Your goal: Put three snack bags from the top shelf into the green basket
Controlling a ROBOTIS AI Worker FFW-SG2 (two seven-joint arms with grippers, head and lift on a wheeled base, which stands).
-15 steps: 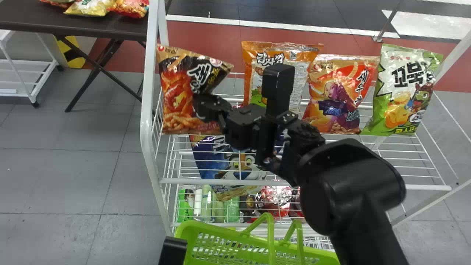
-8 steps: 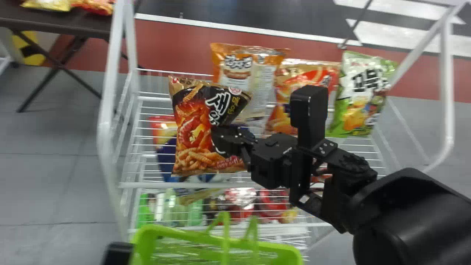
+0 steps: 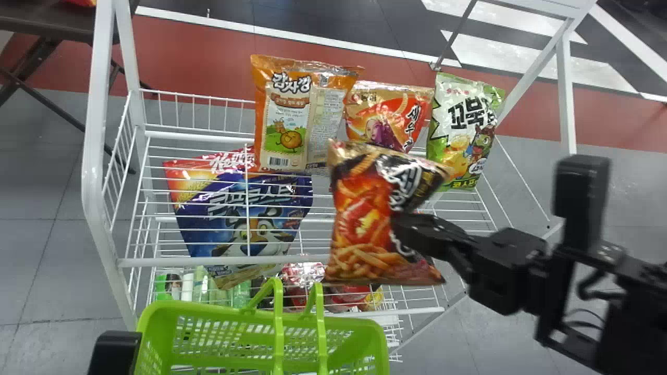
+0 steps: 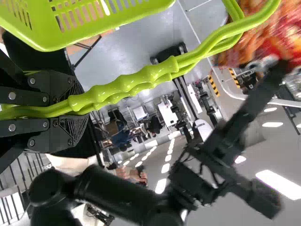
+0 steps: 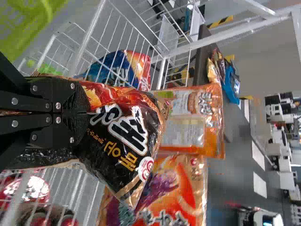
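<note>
One held snack bag [image 3: 359, 224]: off the shelf, gripped partway down its side, its bulk hanging to the robot's left of the jaws.
Right gripper [image 5: 87, 113]: fingers pressed almost flat together, a fold of the bag pinched between them.
Left gripper [image 4: 79, 110]: fingers closed around the basket handles [image 4: 141, 87].
Green basket [image 3: 208, 312]: nearer the robot than the right jaws, lower and to their left.
Top shelf [image 3: 219, 261]: its front rail runs left of the right jaws, behind the held bag in the head view.
Orange bag [image 3: 286, 114]: beyond the right jaws and to their left, standing.
Red-orange bag [image 3: 388, 117]: beyond the right jaws, between its two neighbours.
Green-and-white bag [image 3: 464, 130]: beyond the right jaws and slightly to their right, leaning.
Step in hand: carrying the pinched bag to the basket, I judge.
Carry: keep the bag's lower edge above rail and rim, then swing it left and back toward the robot.
Grip: hold firm without squeezing harder; a side pinch could let the bag swivel.
Handles: bring the bag down beside them, since a corner could snag.
Release: lower it inside the rim before parting the right fingers, while the left jaws steady the basket.
</note>
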